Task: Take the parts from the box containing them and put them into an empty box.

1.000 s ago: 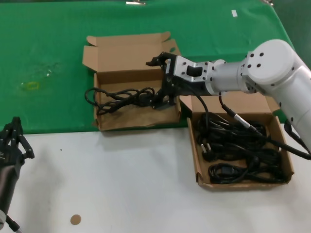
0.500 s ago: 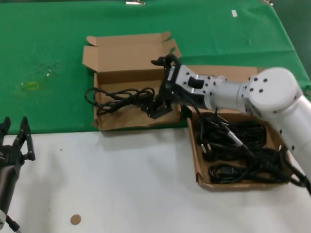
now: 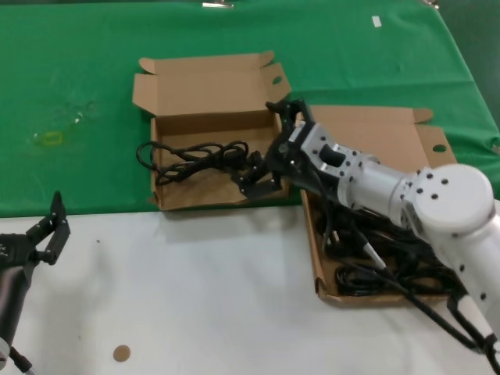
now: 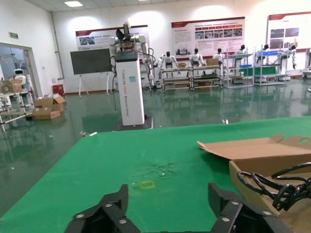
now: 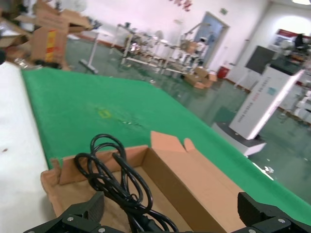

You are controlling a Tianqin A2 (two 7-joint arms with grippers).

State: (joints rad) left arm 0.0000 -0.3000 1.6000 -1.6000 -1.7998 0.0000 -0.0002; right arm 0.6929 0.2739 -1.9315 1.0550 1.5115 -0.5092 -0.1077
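Note:
The box with the oval flap hole (image 3: 205,117) lies open at the back left, with one black power cord (image 3: 195,158) looped inside and hanging over its left wall. My right gripper (image 3: 269,148) hovers open over that box's right end, one finger on each side of the cord's plug end, holding nothing. The right wrist view shows the cord (image 5: 116,187) lying in the box (image 5: 194,182) between the open gripper (image 5: 167,218). The box with the small round hole (image 3: 375,137) holds several cords (image 3: 367,277), partly hidden by my right arm. My left gripper (image 3: 45,238) is open at the table's front left.
Both boxes sit where the green mat (image 3: 78,94) meets the white tabletop (image 3: 195,297). A small brown disc (image 3: 120,353) lies near the front edge. The left wrist view shows my open left gripper (image 4: 167,208) above the mat, and the cord (image 4: 282,187) in its box (image 4: 257,150).
My right arm has swung down over the full box while its gripper opened wider over the other box's right end. The cord has not moved. My left gripper has opened.

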